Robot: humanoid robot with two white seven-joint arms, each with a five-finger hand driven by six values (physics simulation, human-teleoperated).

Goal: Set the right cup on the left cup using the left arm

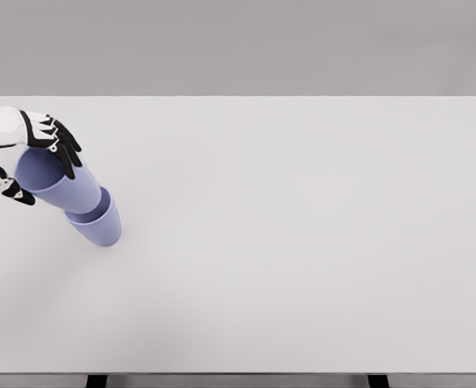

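Left hand point(29, 153) gripping upper cup point(56, 182), nested in lower cup point(98, 225), both unmarked

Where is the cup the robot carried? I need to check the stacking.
In the head view it is at the table's far left, the upper cup nested in the lower cup, gripped by the left hand.

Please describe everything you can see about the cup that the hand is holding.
The upper cup is a plain lavender-blue cup with a matte, plastic-looking surface, smooth walls and no handle. Its open mouth faces up and to the left, showing the inside. It is tilted in the picture, and its lower end sits inside the lower cup, which stands on the white table near its left edge. The left hand grips it at the rim, black fingers over the top edge.
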